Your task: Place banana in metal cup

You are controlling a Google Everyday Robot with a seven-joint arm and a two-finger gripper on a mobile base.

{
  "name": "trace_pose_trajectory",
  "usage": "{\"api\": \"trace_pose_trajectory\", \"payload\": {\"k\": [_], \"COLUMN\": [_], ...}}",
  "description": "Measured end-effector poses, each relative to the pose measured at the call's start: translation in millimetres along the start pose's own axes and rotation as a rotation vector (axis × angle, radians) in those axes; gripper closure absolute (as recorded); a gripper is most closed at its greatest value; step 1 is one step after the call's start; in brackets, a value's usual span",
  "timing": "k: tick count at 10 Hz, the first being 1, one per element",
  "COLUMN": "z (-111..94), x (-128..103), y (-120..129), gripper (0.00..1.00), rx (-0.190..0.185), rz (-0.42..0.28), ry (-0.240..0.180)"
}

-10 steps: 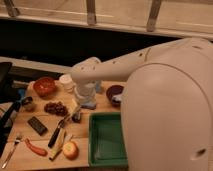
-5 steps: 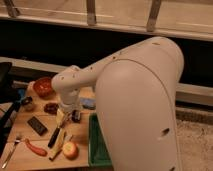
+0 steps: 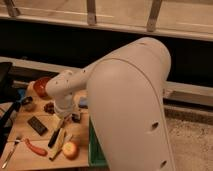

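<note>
The pale-yellow banana (image 3: 59,144) lies on the wooden table (image 3: 20,135), right beside a black-handled knife (image 3: 53,137). My gripper (image 3: 64,121) hangs at the end of the white arm just above the banana's far end, open and with nothing in it. The small dark metal cup (image 3: 26,101) stands at the left of the table, in front of the red bowl (image 3: 40,86). My arm's big white shell hides the right half of the table.
A round yellow-orange fruit (image 3: 70,149) and a red pepper (image 3: 35,148) lie near the front edge, with a fork (image 3: 11,152) at the far left. A black flat block (image 3: 37,125) and dark grapes (image 3: 49,107) sit mid-table. A green tray's edge (image 3: 92,146) shows on the right.
The arm has swung left and down, bringing the gripper from the back of the table to just over the knife and banana. The arm's shell now sits nearer the middle of the view.
</note>
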Motion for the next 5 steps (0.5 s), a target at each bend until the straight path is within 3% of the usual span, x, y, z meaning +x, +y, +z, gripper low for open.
{"api": "trace_pose_trajectory", "payload": {"k": [5], "z": [29.8], "x": [-4.3], "y": [15.3], "gripper": [0.20], "rx": [-0.140], "rz": [-0.026], "ry": [-0.022]}}
